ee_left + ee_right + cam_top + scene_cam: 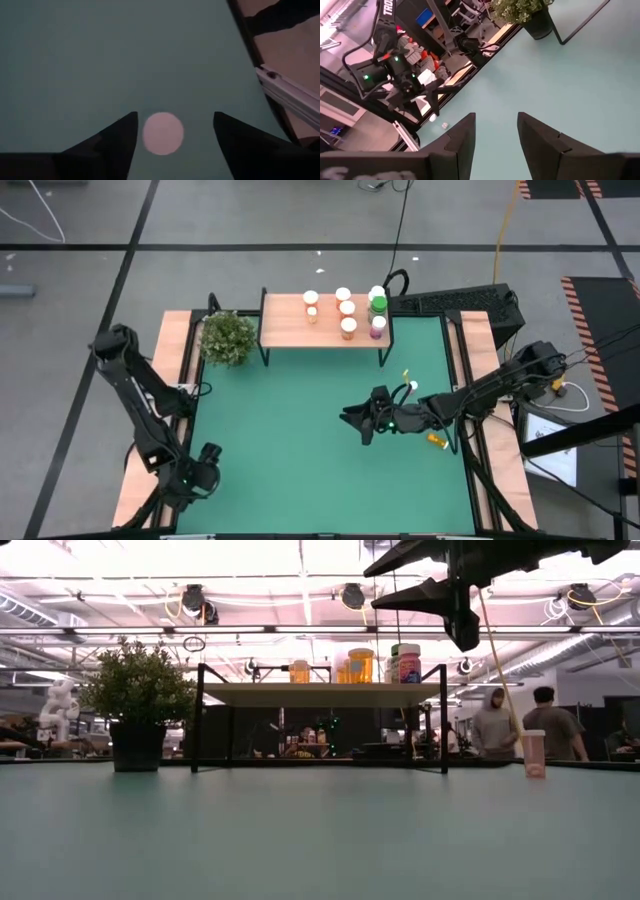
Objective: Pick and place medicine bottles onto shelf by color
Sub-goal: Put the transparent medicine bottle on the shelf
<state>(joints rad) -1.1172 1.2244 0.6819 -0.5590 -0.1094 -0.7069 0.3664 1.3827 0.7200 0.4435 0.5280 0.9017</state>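
Green mat (300,440) fills the low view's foreground, bare and flat in front of me. Above it my right gripper (352,420) hangs over the mat's right half, well clear of the surface; its claw is released, fingers apart with only mat showing between them in the right wrist view. I see one pink bottle (534,753) standing upright on the mat's right side, apart from everything else. An orange bottle (437,440) lies near the mat's right edge, just beside the right arm. My shelf (285,330) stands at the far edge, carrying the other medicine bottles (346,308), the green-capped one (378,304) at its right end. Just left of the shelf sits the potted plant (227,337). My left gripper (207,457) waits at the near left corner, claw released, empty.
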